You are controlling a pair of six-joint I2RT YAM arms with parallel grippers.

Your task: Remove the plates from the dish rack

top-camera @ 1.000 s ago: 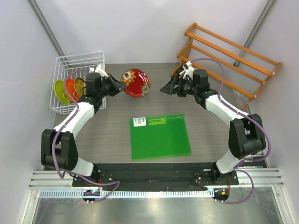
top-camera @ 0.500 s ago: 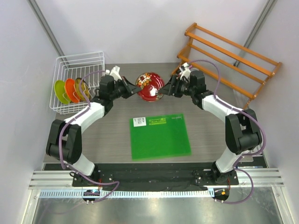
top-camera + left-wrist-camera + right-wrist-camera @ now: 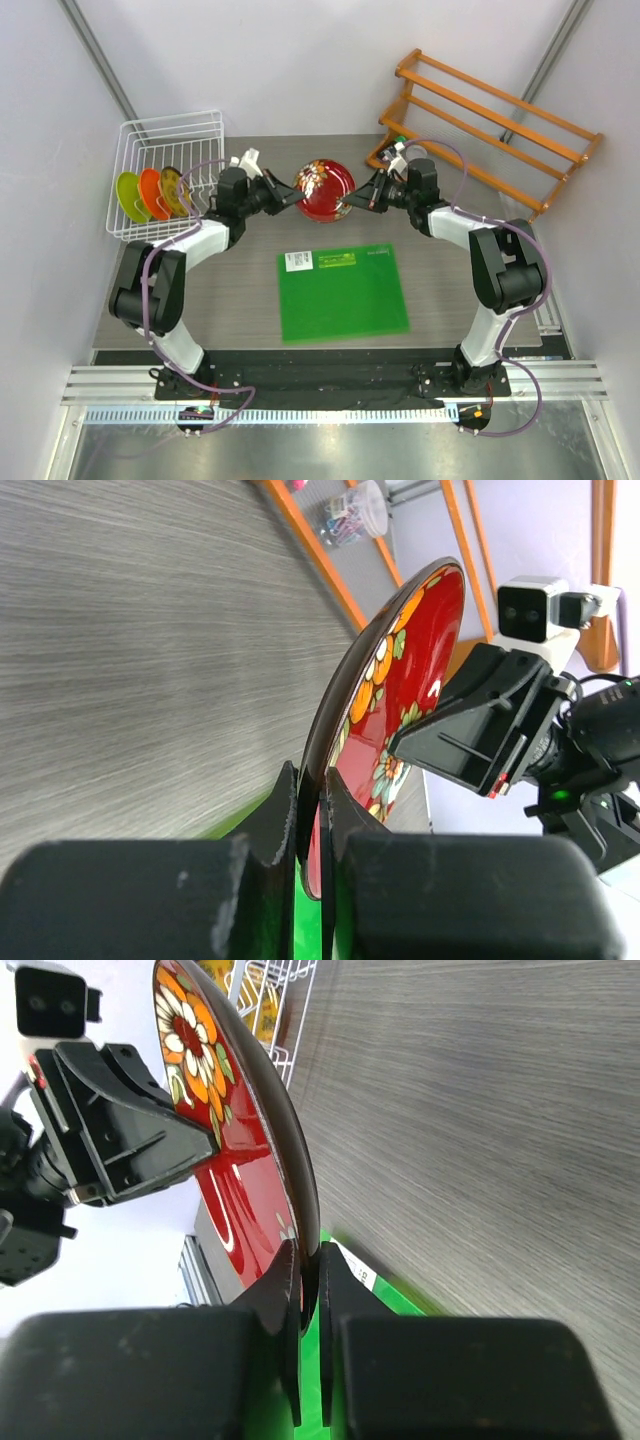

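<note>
In the top view, the small round dark red floral plate (image 3: pixel 323 190) hangs in the air above the grey wood-grain table (image 3: pixel 230 290), just above the frame's centre, its round face turned up to the camera. The left gripper (image 3: pixel 297 196) pinches its left rim and the right gripper (image 3: pixel 350 203) pinches its right rim, so the plate sits between the two pincers with both narrowed onto it. At the upper left stands the white wire dish rack (image 3: pixel 170 122), which holds three plates upright in a row: a plain lime green plate (image 3: pixel 127 197), a plain orange plate (image 3: pixel 150 192) and a brown-yellow patterned plate (image 3: pixel 172 190). A flat green square mat (image 3: pixel 342 292) lies on the table below the held plate. An orange wooden slatted shelf (image 3: pixel 490 130) stands at the upper right.

In the left wrist view, the left gripper (image 3: pixel 310 795) fills the bottom of the frame, its two black fingers (image 3: pixel 275 820) closed on the lower rim of the dark red floral plate (image 3: pixel 395 680), which rises edge-on toward the upper right. The right gripper (image 3: pixel 470 735) touches the plate's face from the right.

In the right wrist view, the right gripper (image 3: pixel 308 1260) is clamped narrowly on the rim of the dark red floral plate (image 3: pixel 225 1150), which stretches toward the upper left. The left gripper (image 3: pixel 125 1145) meets the plate at its left side. Part of the white wire dish rack (image 3: pixel 290 985) shows at the top.
</note>
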